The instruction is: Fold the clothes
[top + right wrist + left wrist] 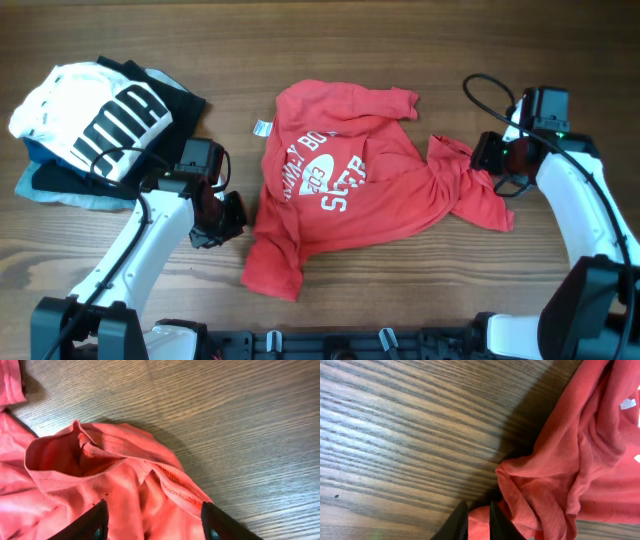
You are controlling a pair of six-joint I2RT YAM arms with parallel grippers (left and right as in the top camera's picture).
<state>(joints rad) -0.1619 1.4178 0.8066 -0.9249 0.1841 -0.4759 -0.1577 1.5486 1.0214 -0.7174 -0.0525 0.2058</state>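
Left wrist view shows the left gripper [477, 507] nearly shut but empty, hovering beside a bunched fold at the near edge of the red T-shirt [580, 460], with the rest of the cloth spreading away from it toward the other arm. Right wrist view shows the right gripper [154, 507] released, its jaws wide and straddling a rumpled sleeve or hem at the T-shirt's opposite end. Overhead, the T-shirt lies crumpled with its lettering up and its long axis running from arm to arm. Each gripper sits at its own end, so the next move likely hinges on the right one closing where it stands.
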